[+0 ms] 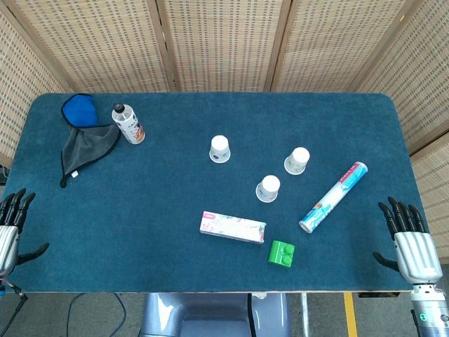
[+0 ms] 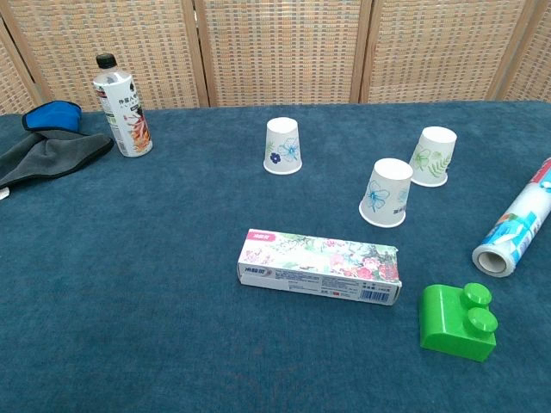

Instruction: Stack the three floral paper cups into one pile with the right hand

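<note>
We see three cups [image 1: 219, 149] [image 1: 268, 188] [image 1: 297, 160] upside down, apart mid-surface, unstacked, so each likely needs lifting onto another; right hand [image 1: 408, 242] near right edge, left hand [image 1: 10, 225] near left, fingers released, holding nothing.

Woven rattan screen [image 1: 224, 42] w/ wood frames stands behind the desk [image 1: 140, 232], which is covered in dark teal felt. Grey floor below front edge, yellow stripe [image 1: 349, 312] at right. Even light.

Three floral paper cups [image 2: 386, 193] stand upside down and apart at the centre and centre right of the frame. Below them lie a floral box [image 2: 319, 267] and a green block [image 2: 457, 321] on the table [image 2: 129, 301].
</note>
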Controlling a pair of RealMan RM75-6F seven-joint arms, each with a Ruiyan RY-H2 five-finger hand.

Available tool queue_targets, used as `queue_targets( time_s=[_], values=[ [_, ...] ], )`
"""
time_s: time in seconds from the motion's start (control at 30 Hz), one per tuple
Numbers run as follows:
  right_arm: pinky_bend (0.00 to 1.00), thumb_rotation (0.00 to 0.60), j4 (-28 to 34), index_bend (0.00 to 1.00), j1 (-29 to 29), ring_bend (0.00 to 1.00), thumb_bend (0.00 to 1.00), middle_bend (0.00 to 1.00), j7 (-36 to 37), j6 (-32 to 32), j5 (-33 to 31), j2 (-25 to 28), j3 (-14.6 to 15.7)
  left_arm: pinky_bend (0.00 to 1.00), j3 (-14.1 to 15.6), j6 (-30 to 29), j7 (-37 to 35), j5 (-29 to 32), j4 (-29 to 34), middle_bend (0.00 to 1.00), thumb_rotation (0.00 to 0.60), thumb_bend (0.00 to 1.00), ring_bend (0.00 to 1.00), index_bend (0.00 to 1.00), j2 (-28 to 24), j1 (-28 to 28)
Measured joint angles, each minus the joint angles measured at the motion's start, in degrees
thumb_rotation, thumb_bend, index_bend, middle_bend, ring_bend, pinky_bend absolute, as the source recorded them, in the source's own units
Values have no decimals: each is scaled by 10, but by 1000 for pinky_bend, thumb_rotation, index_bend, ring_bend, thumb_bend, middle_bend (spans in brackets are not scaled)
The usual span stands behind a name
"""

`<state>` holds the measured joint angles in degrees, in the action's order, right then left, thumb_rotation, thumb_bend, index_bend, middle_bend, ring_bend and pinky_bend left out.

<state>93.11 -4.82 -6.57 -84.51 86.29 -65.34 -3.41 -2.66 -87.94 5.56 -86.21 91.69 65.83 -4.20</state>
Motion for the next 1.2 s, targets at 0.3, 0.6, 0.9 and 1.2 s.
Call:
queue_targets(
  time_s=[0.3, 0.6, 0.9, 1.2],
  values=[
    [0, 600, -2, 24, -2, 0, 0, 0, 0, 2, 4, -5, 1, 91, 1, 9, 8, 8, 4, 0, 600, 156, 0, 0, -2, -1],
    [0, 600, -1, 42, -1, 0, 0, 0, 6, -4, 13, -4, 3, 91, 2, 6, 13, 5, 12, 0, 600, 156, 0, 0, -5, 1],
    [0, 600, -6, 100, -2, 0, 0, 0, 13, -7, 17, -7, 3, 91, 2, 1, 13, 0, 14, 0, 600, 156, 0, 0, -5, 2],
    [21, 600, -17, 155, -2, 0, 0, 0, 19, -22, 25, -18, -2, 91, 0, 5, 11, 5, 14, 0, 600, 156, 0, 0, -6, 1]
  ],
)
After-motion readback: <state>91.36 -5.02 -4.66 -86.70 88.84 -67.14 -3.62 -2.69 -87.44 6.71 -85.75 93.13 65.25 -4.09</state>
